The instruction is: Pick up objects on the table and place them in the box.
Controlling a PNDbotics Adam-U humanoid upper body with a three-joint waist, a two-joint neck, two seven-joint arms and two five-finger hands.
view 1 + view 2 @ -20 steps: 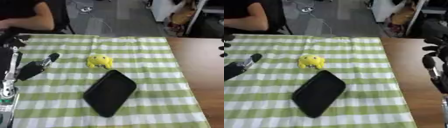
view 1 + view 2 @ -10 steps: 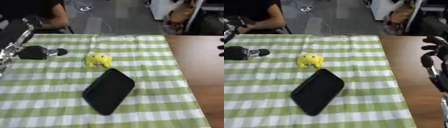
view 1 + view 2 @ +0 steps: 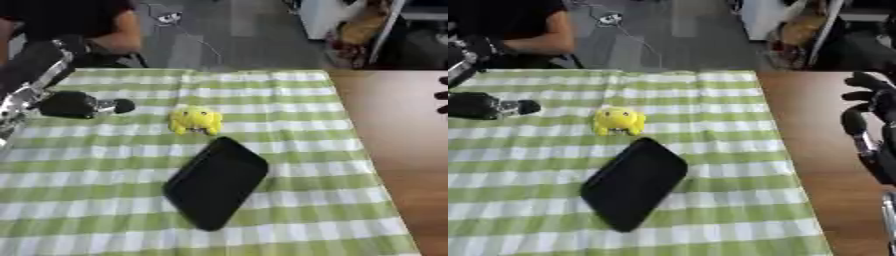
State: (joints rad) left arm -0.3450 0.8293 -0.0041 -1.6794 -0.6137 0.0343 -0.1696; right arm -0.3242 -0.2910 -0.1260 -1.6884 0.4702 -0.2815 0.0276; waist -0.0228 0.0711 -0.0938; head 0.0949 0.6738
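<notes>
The left hand (image 3: 68,104) is open and empty, its thumb dark and stubby with a rounded black tip and a silver band; the tip sticks out toward the table's middle. The hand sits over the left edge of the green-and-white checked tablecloth (image 3: 289,115), far half, lifted clear of the cloth. Left arm (image 3: 39,67) runs black with silver joints from the hand up to the upper left corner.

Right hand (image 3: 866,107) shows at the right edge in the right eye view, over the bare brown table (image 3: 815,150) beside the cloth. Fingers point left, relaxed, nothing in them. Well apart from everything on the cloth.

Yellow toy (image 3: 196,120): small, rounded, with little legs, on the cloth just right of the dark thumb's tip, not touching it. Near the cloth's middle, slightly to the far side.

Black tray (image 3: 217,182): flat, rounded-rectangle, lies diagonally on the cloth just in front of the toy, its far corner close to the toy but apart from it. Nothing in it or on it. Could be the box or a lid, can't tell which.

Cloth covers most of the table; brown strip is exposed along the right.
</notes>
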